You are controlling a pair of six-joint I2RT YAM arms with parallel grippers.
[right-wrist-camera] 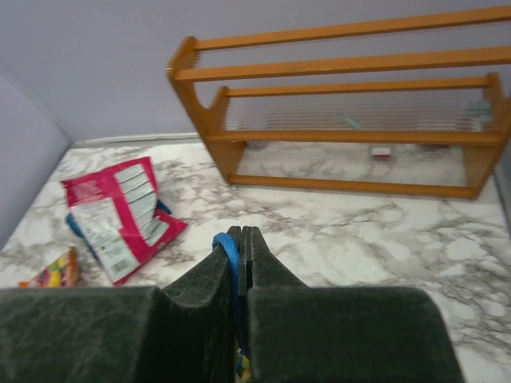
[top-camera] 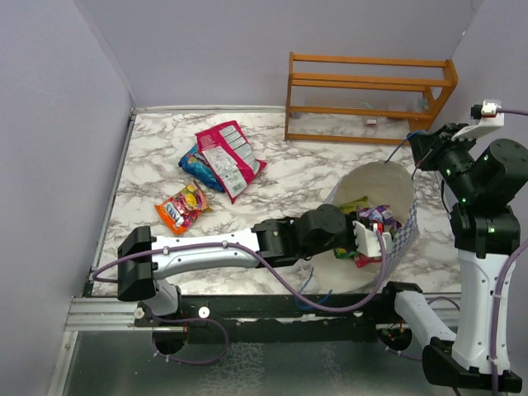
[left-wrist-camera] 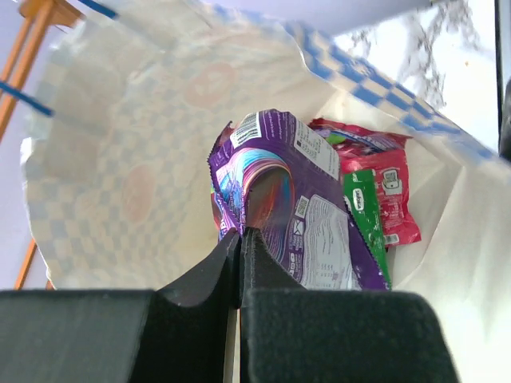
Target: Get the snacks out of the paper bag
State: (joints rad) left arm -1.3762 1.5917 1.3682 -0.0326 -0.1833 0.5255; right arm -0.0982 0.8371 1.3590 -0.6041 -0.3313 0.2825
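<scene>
The paper bag (top-camera: 381,177) lies tilted on the table with its mouth towards my arms; its cream inside fills the left wrist view (left-wrist-camera: 120,159). My left gripper (top-camera: 373,238) reaches into it, and its jaws (left-wrist-camera: 241,233) are shut on the lower edge of a purple packet (left-wrist-camera: 307,203). Red (left-wrist-camera: 393,191) and green (left-wrist-camera: 365,209) packets lie behind it. My right gripper (top-camera: 419,150) is raised at the bag's far rim, shut (right-wrist-camera: 242,233) on the blue cord handle (right-wrist-camera: 227,249).
A red-pink packet (top-camera: 229,157) lies on a blue chip bag (top-camera: 195,167) on the marble table, with an orange packet (top-camera: 183,206) nearer; all three show in the right wrist view (right-wrist-camera: 120,211). An orange wooden rack (top-camera: 370,95) stands at the back right.
</scene>
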